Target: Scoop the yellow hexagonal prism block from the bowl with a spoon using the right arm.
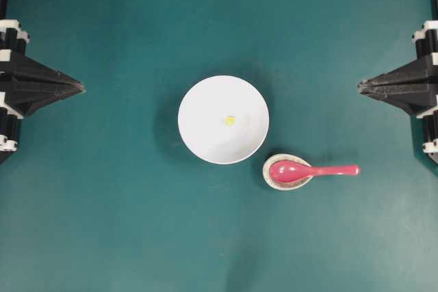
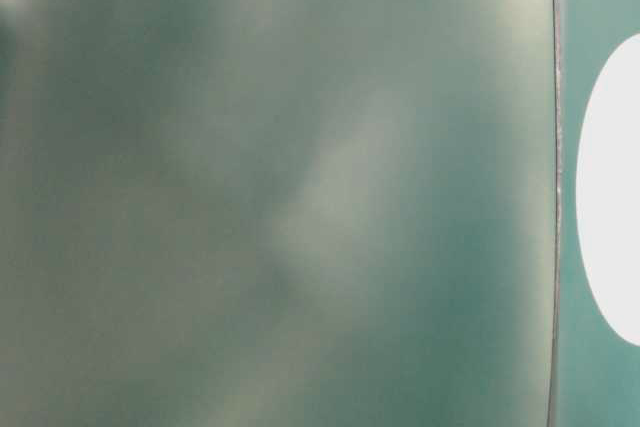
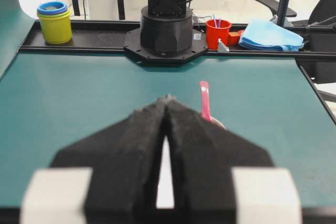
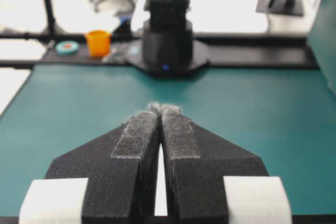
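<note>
Task not started. Right gripper [image 1: 361,86] is closed and empty, well apart from the spoon [image 1: 311,170]. Block [image 1: 230,120] remains in the bowl [image 1: 198,111]. Left gripper [image 1: 81,87] is likewise closed and empty.

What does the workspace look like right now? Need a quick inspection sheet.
Surface: teal mat, no spills seen.
Job's things: white bowl at centre holds the yellow block; red spoon lies with its scoop in the speckled spoon rest, handle pointing toward the right arm's side.
Clutter: nothing seen on the mat.
Grippers: left gripper and right gripper both shut, empty, parked at the edges.
Cables: nothing seen over the mat.
Surroundings: yellow cup, red cup, blue cloth behind the mat.
</note>
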You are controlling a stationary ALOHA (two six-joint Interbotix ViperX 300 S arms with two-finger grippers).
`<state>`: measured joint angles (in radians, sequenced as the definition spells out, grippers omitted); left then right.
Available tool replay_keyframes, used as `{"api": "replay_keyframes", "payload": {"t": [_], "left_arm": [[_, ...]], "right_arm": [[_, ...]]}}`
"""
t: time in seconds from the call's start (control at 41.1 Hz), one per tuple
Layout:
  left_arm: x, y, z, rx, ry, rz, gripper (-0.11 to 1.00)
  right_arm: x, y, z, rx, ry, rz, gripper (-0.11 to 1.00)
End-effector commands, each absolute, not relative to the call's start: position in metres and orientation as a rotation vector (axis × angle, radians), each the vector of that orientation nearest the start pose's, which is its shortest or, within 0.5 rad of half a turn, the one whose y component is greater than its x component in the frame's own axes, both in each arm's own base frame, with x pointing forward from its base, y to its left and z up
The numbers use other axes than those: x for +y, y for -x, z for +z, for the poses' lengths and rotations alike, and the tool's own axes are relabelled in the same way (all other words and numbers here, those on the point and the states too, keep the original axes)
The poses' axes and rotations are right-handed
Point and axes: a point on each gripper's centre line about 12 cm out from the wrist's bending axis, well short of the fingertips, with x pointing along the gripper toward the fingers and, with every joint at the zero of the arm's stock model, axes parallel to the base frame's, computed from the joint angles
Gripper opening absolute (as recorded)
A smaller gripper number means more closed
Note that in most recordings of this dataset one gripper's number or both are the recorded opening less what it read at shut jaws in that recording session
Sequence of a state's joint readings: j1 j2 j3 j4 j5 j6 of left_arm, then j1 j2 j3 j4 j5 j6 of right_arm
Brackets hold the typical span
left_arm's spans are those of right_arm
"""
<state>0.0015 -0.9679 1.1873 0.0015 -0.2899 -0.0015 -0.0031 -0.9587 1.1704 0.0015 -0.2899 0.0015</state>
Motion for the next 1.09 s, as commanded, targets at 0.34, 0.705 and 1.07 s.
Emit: {"api": "replay_keyframes", "payload": {"t": [0.34,0.705,1.07], "left_arm": [[0.0005,-0.2013,0.2998,-0.058,0.005,0.002,0.06],[0.0004,-0.2021,0.2983,-0.049,0.003,0.002,0.06],[0.0008,-0.2028,0.2966,-0.041,0.003,0.003,0.06]], "right_arm": [[-0.0016,-0.2082,0.3007,-0.068,-0.001,-0.008,0.0],[-0.002,-0.2085,0.3,-0.063,-0.006,-0.009,0.38],[-0.0007,-0.2104,0.2952,-0.043,-0.021,-0.004,0.57]]}}
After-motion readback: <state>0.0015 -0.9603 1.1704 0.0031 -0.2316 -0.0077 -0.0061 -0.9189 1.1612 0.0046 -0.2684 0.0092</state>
